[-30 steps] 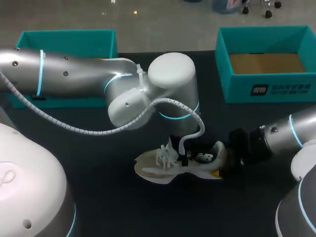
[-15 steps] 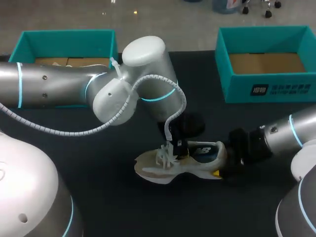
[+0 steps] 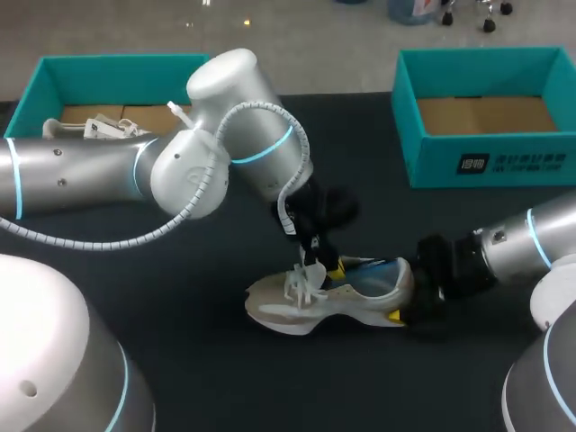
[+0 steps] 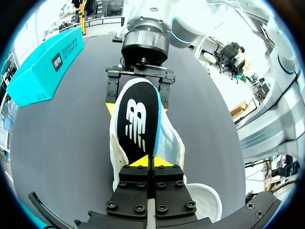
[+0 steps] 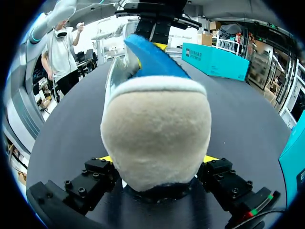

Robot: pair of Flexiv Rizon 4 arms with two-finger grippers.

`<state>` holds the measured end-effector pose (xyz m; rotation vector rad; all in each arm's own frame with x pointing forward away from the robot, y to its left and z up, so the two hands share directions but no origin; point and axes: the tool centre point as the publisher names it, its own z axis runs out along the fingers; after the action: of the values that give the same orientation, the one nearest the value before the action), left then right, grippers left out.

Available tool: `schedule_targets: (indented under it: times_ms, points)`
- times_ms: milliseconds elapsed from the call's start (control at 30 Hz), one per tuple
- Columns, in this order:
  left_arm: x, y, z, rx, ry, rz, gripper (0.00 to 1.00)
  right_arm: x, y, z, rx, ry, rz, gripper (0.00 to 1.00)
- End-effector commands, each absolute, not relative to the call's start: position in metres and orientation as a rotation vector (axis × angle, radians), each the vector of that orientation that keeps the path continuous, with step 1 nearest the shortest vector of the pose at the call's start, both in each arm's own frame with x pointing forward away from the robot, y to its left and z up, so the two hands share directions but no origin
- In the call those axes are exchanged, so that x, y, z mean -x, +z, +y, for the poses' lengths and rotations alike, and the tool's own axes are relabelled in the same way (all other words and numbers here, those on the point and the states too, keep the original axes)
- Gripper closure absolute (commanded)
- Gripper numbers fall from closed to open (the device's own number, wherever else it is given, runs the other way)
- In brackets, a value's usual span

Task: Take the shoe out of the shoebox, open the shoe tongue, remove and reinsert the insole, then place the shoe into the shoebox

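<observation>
A cream sneaker (image 3: pixel 310 301) stands upright on the dark table, toe toward my left. My right gripper (image 3: pixel 412 304) is shut on its padded heel (image 5: pixel 157 138), a yellow-tipped finger (image 5: pixel 106 159) on each side. My left gripper (image 3: pixel 331 267) hangs over the shoe's mouth by the laces, shut on the insole's edge near its middle. The insole is black on top with a white logo and blue underneath (image 5: pixel 155 59). It rises tilted out of the shoe, its heel end still down by the right gripper (image 4: pixel 138 102).
A teal shoebox (image 3: pixel 486 162) with a bare cardboard floor stands at the back right. A second teal box (image 3: pixel 117 67) at the back left holds something white (image 3: pixel 103 129). My left arm's elbow (image 3: pixel 225 117) looms over the table's middle.
My left arm has swung back to the left and lifted, drawing the insole's middle up out of the shoe. The right gripper and the shoe have stayed in place.
</observation>
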<state>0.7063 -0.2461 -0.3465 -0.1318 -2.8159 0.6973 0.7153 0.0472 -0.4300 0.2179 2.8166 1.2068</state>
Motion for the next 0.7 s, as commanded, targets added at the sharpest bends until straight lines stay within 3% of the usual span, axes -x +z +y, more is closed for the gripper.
schedule_targets:
  times_ms: [33, 700]
  points:
    - [-0.705, -0.341, -0.242, 0.149, 0.77, -2.783, 1.0, -0.716, -0.432, 0.048, -0.218, 1.205, 2.816, 1.0]
    - [-0.703, -0.312, -0.26, 0.199, 0.939, -2.746, 1.0, -0.716, -0.432, 0.048, -0.218, 1.205, 2.816, 1.0]
